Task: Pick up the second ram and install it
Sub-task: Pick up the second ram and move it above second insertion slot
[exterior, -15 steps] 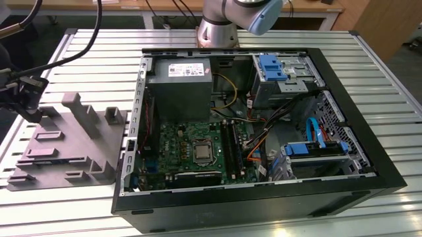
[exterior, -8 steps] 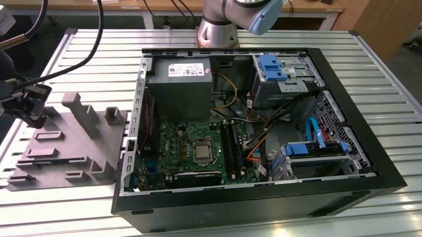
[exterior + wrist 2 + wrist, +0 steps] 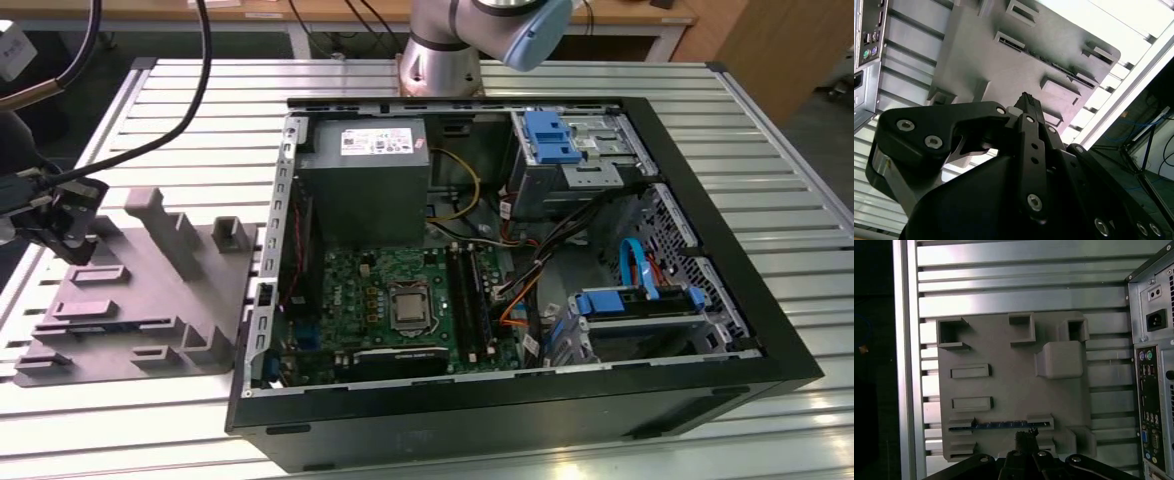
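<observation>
The second ram (image 3: 999, 425), judged light, stiff and fragile, stands on edge in a slot of the gray moulded tray (image 3: 1009, 385), best pinched across its exposed long edge; the pincer (image 3: 1026, 436) hangs near it, clenched on nothing.

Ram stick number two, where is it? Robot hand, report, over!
Robot hand low over gray tray, at the second ram; contact unclear. Ram seated in its tray slot, not lifted. Nothing between hand and ram.
</observation>
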Robot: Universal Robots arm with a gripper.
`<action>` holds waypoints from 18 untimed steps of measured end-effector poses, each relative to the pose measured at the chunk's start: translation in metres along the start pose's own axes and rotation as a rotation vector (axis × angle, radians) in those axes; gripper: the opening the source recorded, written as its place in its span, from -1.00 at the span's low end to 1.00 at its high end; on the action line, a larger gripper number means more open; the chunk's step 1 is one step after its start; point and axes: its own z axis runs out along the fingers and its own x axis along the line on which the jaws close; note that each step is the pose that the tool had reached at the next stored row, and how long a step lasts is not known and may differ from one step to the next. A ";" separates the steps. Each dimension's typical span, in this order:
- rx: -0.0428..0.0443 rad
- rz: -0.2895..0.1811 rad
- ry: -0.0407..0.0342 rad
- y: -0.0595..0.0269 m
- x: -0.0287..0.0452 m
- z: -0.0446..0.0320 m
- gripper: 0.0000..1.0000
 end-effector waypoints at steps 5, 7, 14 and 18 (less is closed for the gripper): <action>0.0000 0.000 0.0001 0.0000 0.0000 0.0001 -0.79; 0.0000 0.000 0.0000 0.0000 0.0000 0.0002 -0.79; -0.0001 -0.015 0.0006 0.0000 0.0000 0.0003 -0.79; -0.0001 -0.053 0.0022 0.0000 0.0000 0.0004 -0.79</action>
